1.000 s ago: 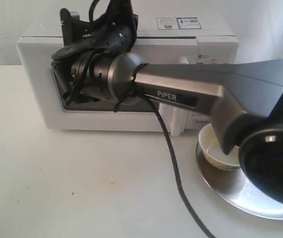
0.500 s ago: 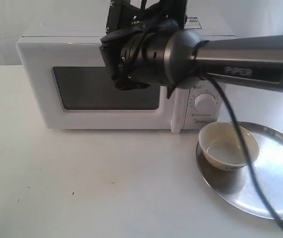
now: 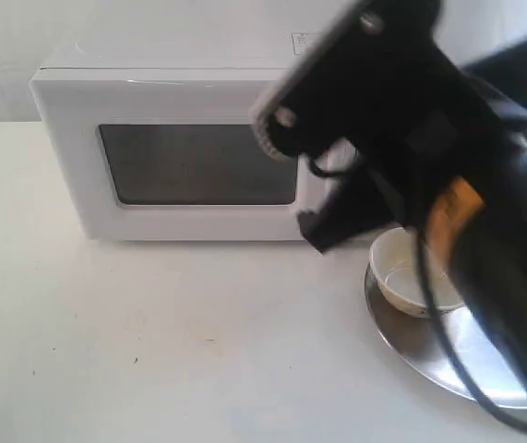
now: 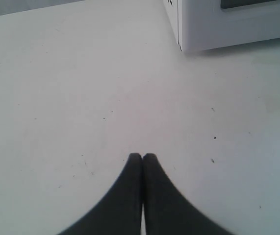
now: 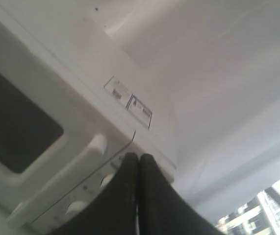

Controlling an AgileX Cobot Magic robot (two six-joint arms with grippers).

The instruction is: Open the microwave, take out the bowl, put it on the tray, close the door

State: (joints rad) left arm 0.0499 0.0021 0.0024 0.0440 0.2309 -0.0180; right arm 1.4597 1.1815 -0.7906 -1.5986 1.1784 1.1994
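Observation:
The white microwave stands at the back of the table, its door shut flat and the dark window showing. The cream bowl sits upright on the silver tray, right of the microwave. My right arm is a blurred black mass close to the camera, covering the dials and handle. In the right wrist view my right gripper is shut and empty, in the air near the microwave and its handle. My left gripper is shut and empty, well above the table.
A corner of the microwave shows in the left wrist view, well away from the left fingertips. Two stickers lie on the microwave's top. White table surface spreads in front of the microwave, and a pale curtain hangs behind it.
My right arm has swung away from the door's window, to the right and closer to the camera. The door stays shut, and the bowl and tray have not moved.

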